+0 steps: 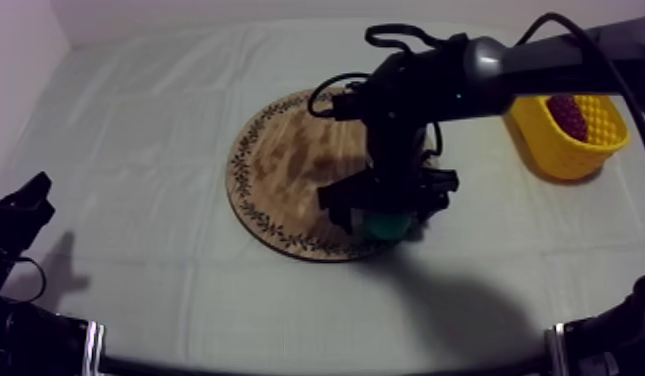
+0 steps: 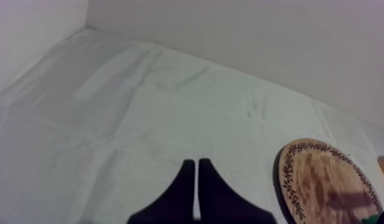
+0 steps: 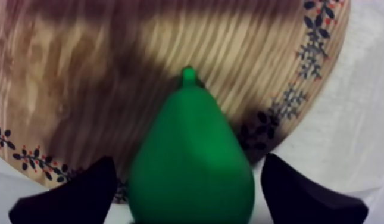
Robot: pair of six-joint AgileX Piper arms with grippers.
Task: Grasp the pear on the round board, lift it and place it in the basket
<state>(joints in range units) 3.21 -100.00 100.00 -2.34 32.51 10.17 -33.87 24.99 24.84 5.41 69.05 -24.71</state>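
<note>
Pear point(image 3: 191, 161), smooth green, between spread right pincer point(image 3: 188, 158)

Pear point(image 1: 391, 227) mostly hidden under right tool point(image 1: 385, 210).

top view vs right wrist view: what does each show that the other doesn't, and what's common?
Top view, not right wrist view: the yellow basket at the right with a small red fruit in it, and the left gripper resting low at the left side.
Right wrist view, not top view: the black fingers standing apart on either side of the pear, a gap on each side, and its stem pointing toward the board's middle.
Both: the pear lying at the patterned rim of the wooden board, with the right gripper down around it.
</note>
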